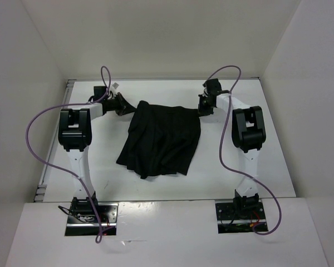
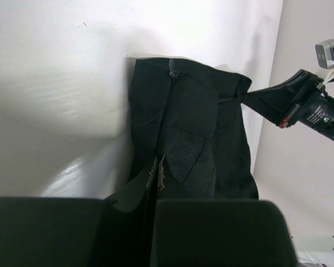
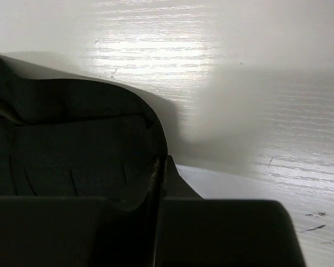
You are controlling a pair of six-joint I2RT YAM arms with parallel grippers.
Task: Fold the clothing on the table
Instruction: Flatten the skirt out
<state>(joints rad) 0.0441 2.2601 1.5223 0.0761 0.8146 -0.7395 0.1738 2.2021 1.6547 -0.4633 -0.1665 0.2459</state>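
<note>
White links and bulky black joint housings on left arm [image 1: 77,139] and right arm [image 1: 247,133]. Purple cable [image 1: 29,139] looped from behind each hand down to black bases, red wiring, shiny plates [image 1: 110,214]. Matte black left gripper [image 1: 128,107] and right gripper [image 1: 202,110]. Behind the right fingers: red dot, white lettering, grey camera [image 2: 329,53].

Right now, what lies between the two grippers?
The clothing, its far edge held by left gripper and right gripper; the top view shows it.
</note>
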